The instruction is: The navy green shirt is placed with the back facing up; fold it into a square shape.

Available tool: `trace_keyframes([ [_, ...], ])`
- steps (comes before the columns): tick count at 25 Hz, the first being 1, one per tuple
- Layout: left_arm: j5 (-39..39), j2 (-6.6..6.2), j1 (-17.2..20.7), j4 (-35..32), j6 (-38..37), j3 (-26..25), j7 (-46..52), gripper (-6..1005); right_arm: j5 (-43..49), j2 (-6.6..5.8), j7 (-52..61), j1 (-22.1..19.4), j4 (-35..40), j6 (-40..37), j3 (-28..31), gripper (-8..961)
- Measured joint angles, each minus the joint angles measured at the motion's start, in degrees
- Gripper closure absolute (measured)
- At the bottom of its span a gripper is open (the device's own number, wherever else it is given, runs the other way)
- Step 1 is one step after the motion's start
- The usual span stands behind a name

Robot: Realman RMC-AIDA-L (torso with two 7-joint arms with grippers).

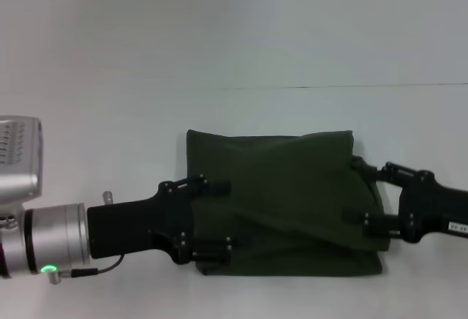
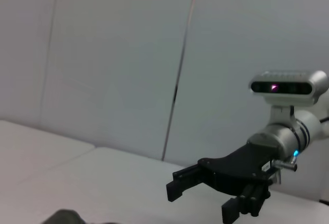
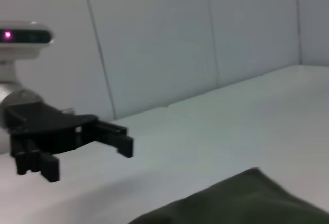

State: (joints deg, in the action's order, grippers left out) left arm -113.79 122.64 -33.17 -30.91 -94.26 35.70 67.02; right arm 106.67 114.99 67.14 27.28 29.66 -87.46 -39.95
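Lying limp between both spread-open claws, left claw [image 1: 219,220] and right claw [image 1: 369,194], the soft dark olive-green fabric shirt [image 1: 285,202] is looking light, best pinched at edges.

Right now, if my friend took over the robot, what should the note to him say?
Left gripper: jaws open, at the left edge of the dark olive-green soft fabric shirt.
Right gripper: jaws open, at the shirt's right edge.
Shirt: lies on the white table, already folded to a rough square.
Done: the main folds.
Left: probably just smooth the wrinkles, then pull both arms away.
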Motion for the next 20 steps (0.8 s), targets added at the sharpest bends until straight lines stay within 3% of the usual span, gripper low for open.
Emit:
trace_keyframes([
  [6, -1.39, -0.14, -0.89, 0.13, 0.32, 0.27, -0.16, 51, 4.6, 0.36, -0.11, 0.34, -0.05, -3.41, -0.13, 15],
  [20, -2.06, -0.39, -1.28, 0.09, 0.4, 1.15, -0.22, 50, 4.88, -0.02, -0.27, -0.32, 0.36, -5.25, 0.15, 15],
])
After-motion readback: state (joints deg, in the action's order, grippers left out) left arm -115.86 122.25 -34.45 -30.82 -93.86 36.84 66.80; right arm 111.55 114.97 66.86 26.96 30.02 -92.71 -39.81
